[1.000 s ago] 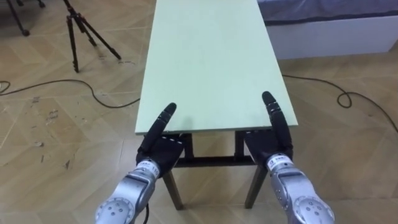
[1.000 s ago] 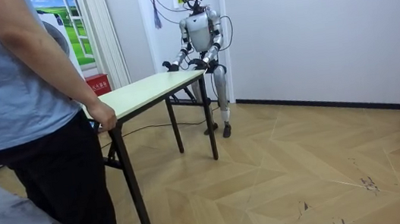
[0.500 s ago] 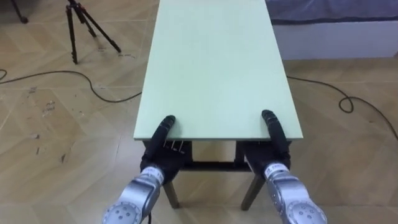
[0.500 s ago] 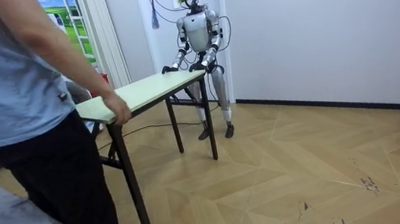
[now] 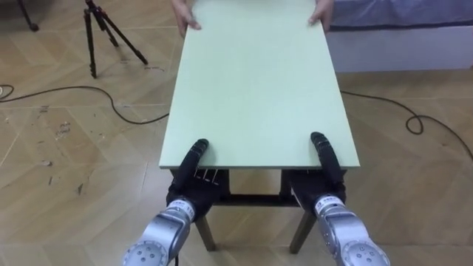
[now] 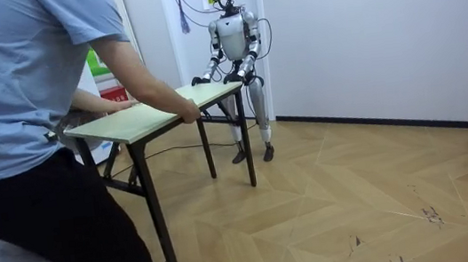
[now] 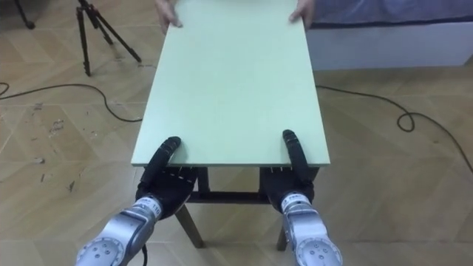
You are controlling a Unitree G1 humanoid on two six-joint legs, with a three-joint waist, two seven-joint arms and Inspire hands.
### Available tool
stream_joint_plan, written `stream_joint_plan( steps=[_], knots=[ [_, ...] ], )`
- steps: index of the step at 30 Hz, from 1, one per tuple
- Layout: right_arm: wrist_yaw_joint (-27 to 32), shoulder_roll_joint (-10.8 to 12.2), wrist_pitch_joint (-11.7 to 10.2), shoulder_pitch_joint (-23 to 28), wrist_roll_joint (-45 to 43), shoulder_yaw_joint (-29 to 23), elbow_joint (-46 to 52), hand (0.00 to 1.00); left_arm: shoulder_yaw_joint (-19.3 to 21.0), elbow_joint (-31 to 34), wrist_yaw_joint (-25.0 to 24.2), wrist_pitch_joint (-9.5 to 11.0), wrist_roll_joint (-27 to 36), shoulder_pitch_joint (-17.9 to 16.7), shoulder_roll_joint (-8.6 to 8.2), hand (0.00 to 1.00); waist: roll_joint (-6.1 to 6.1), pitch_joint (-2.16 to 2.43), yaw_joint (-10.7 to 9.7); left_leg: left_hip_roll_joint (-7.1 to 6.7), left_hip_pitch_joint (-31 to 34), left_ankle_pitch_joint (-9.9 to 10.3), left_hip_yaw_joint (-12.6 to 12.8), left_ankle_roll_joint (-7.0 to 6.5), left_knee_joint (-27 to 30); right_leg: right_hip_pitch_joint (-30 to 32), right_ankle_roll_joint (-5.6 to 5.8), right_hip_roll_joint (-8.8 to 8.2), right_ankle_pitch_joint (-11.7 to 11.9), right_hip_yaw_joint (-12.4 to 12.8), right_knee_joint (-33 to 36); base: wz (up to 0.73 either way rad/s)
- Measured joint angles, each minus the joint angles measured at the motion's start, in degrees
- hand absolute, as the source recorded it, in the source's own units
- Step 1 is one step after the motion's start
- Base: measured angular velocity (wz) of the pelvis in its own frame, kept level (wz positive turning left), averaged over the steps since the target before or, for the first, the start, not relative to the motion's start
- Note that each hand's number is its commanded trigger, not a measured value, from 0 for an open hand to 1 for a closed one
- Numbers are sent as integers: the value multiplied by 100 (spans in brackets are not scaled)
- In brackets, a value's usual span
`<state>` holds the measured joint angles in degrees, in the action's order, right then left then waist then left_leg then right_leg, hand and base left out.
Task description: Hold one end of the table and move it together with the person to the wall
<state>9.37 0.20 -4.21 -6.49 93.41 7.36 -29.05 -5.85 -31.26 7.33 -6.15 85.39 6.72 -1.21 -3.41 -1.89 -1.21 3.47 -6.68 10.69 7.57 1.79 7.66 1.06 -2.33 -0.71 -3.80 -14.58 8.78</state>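
Under the near short edge of the pale green tabletop [image 5: 255,81], the left robot hand [image 5: 194,181] sits close to the left corner. A dark digit lies flat on the top surface and the palm is tucked below the board, so the edge is clasped between them. The right robot hand [image 5: 325,185] holds the same edge near the right corner in a mirrored way, one digit stretched along the top and the palm beneath. On both, the rest of the fingers run under the board and are partly hidden. Straight ahead of the two robot hands, at the far short end, a person [image 6: 25,103] in a blue shirt and dark trousers leans forward, with one hand [image 5: 185,18] on the far left corner and the other hand [image 5: 319,15] on the far right corner. Below and between the robot hands, the dark legs [image 5: 207,233] and a crossbar of the frame show under the board. The room view does not show whether the legs are clear of the floor [image 5: 59,148], which is wooden and laid in a herringbone pattern. Well ahead of the left robot hand and off to its left, a black tripod [image 5: 100,33] stands on that floor. Ahead of the right robot hand and to its right lies the corner of a bed [image 5: 399,37] with a grey top and white base. From the room view, the robot stands upright at the end of the tabletop nearest the white wall [image 6: 365,34], both arms reaching forward to the board.
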Motion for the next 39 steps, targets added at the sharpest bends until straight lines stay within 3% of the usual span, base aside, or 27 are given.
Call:
stream_joint_plan(
  steps=[7,11,17,20,25,33,39],
  knots=[
    [3,15,13,11,8,0,0,100,4,-11,0,7,-2,-12,6,100,14,13,3,-9,6,0,5,0,11,-1,3,-14,-2,-10,6,0],
    [1,2,58,57,-69,-13,1,100,4,43,-4,-2,-136,-99,7,100,46,83,-8,-11,-15,0,11,0,13,-30,4,-9,-2,-18,8,0],
    [-21,59,55,83,-100,-27,268,100,43,319,-57,-6,-241,-136,6,100,87,114,7,-10,-50,-1,57,-1,12,-89,18,-15,-24,8,13,4],
    [-20,107,73,101,-100,-77,341,100,47,472,-105,12,-403,-187,8,100,140,152,12,-7,-90,-2,103,-3,14,-130,19,-10,-25,-2,7,0],
    [-23,142,116,175,-105,-69,499,100,35,625,-155,93,-495,-287,15,100,140,153,11,-14,-89,-2,118,-3,13,-144,25,-16,-28,-35,4,2],
    [-43,80,150,466,-114,28,851,100,-93,1211,-156,140,-431,-832,70,100,126,145,-4,-14,-80,-2,118,-3,3,-164,39,-23,-38,-42,-8,0],
    [-23,44,220,763,-166,27,1184,100,-110,1451,-166,66,-529,-1039,70,100,69,120,8,-15,-21,-1,128,-4,0,-122,46,-30,-49,-62,2,4]
  ],
)
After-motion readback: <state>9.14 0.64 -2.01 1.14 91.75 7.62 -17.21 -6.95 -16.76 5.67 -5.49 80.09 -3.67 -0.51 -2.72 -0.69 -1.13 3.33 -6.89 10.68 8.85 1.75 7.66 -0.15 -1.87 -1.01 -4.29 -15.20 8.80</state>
